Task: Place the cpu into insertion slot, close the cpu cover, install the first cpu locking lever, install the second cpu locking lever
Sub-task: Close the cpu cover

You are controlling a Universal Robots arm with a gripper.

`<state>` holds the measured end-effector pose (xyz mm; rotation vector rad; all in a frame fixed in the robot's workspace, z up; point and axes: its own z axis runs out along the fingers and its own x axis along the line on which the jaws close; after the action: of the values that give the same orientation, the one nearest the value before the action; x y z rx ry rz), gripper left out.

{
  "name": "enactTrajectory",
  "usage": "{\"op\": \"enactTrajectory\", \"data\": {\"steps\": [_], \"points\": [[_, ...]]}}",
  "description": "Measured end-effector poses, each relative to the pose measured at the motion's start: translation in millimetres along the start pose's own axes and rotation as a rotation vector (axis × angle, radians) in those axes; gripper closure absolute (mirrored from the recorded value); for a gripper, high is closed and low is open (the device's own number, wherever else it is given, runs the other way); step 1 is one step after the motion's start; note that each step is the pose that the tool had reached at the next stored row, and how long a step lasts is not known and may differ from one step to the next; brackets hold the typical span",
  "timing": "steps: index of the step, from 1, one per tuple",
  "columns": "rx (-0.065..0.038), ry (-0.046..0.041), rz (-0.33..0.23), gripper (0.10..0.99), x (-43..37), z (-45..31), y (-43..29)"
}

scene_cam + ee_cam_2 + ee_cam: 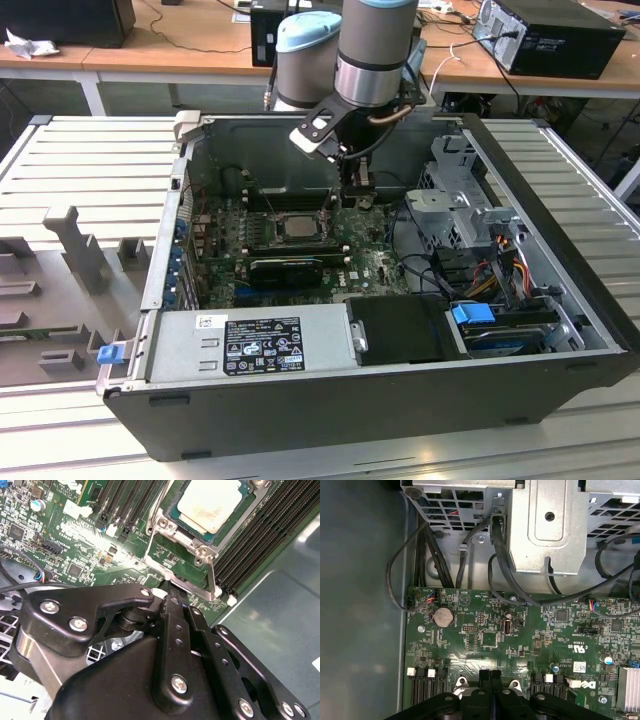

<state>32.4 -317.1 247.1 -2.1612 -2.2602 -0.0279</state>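
I've got one claw [490, 674], its two fingers pressed tight together, tips low over the green board [485, 640]. Just beyond the tips I count one cpu [212, 502], lying flat in the open socket, and one cpu cover [167, 526], which is still raised open

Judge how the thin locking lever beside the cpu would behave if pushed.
Probably stiff but springy: the locking lever is a thin bare-metal bar in the second wrist view. Likely slippery, since its surface shines. It would probably pivot rather than slide, as one end seems anchored near the cpu.
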Motion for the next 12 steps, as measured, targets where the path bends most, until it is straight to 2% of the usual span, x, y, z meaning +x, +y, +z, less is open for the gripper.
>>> {"op": "enactTrajectory", "data": {"steps": [12], "points": [[0.0,0.0,0.0,0.98,0.4,0.0,-8.1]]}}
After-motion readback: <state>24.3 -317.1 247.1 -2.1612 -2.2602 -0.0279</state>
